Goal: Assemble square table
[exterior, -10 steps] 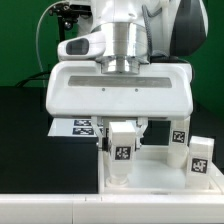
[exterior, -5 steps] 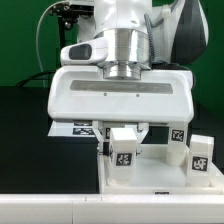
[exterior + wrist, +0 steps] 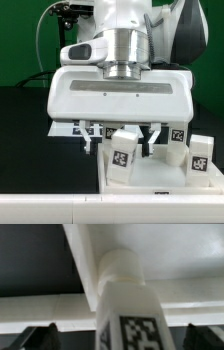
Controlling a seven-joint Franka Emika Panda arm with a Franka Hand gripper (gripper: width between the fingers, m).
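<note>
The square table's white panel (image 3: 160, 185) lies at the exterior view's lower right. One stubby white tagged leg (image 3: 122, 158) stands tilted on its left corner. My gripper (image 3: 124, 140) hangs tilted over that leg, open, with a dark finger (image 3: 93, 140) clear of it on either side. In the wrist view the same leg (image 3: 125, 291) runs up the middle to the panel (image 3: 175, 252), between the spread fingertips (image 3: 45, 336) of the gripper (image 3: 125, 339). Two more tagged legs (image 3: 178, 147) (image 3: 200, 158) stand at the panel's right.
The marker board (image 3: 72, 127) lies flat on the black table behind the panel, partly under the gripper's wide white body. A long white bar (image 3: 50, 210) runs along the front edge. A green backdrop fills the rear left.
The jaws have spread apart and let go of the leg they were shut on. The leg now leans on the panel. The arm has barely moved.
</note>
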